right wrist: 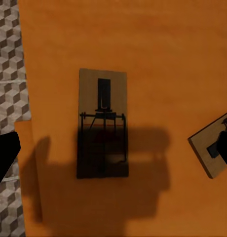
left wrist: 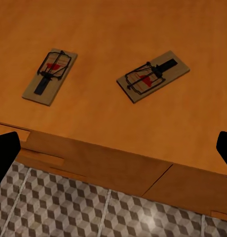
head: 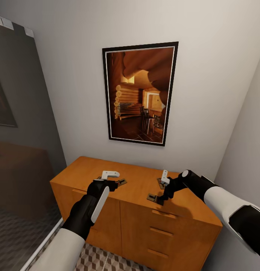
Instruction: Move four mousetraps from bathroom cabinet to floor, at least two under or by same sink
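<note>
The orange-brown cabinet [head: 141,222] stands against the wall, with mousetraps lying flat on its top. My left gripper [head: 106,185] hovers open above the top's left part; one mousetrap [head: 122,182] peeks out beside it. The left wrist view holds two mousetraps [left wrist: 50,76] [left wrist: 153,76] beyond the cabinet's front edge, with the dark fingertips [left wrist: 5,153] wide apart. My right gripper [head: 165,194] hangs open over a mousetrap [head: 154,198] [right wrist: 102,123], and another mousetrap [head: 160,183] [right wrist: 211,149] lies just beside it. Cube-pattern bathroom floor [head: 107,259] [left wrist: 94,212] shows below the cabinet.
A framed picture of a log interior [head: 139,92] hangs above the cabinet. A dark glass panel [head: 20,150] runs along the left side and a grey wall [head: 250,143] closes in on the right. Drawer fronts with slim bar handles [head: 161,214] face me.
</note>
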You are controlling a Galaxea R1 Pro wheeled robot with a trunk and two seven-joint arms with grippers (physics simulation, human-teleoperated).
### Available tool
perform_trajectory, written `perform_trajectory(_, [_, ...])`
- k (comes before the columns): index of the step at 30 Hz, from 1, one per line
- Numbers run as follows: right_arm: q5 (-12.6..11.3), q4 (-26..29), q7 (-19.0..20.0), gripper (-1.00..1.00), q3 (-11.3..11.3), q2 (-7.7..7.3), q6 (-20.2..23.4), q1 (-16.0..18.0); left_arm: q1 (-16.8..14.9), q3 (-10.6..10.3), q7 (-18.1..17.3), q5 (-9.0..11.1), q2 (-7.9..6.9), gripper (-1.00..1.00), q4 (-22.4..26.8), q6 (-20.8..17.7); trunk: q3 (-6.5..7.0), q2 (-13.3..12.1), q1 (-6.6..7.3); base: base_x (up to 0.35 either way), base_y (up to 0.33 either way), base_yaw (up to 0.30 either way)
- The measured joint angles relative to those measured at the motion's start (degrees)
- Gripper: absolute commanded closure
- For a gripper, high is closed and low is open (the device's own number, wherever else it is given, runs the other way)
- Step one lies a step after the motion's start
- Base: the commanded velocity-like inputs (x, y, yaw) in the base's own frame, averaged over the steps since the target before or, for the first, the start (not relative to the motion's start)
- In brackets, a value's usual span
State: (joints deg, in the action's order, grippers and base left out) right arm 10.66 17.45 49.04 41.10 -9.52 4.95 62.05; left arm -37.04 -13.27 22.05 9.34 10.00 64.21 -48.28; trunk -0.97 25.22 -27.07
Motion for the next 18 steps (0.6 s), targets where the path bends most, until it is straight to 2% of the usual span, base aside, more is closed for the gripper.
perform_trajectory(18, [-0.13,0.02,-1.48,-1.0,-0.08,-0.02,-0.03,0.0,0.0,-0.15,-0.16,-0.08,0.0,-1.0,0.08,-0.06,0.0,0.0,0.0,0.0,0.0,0.0])
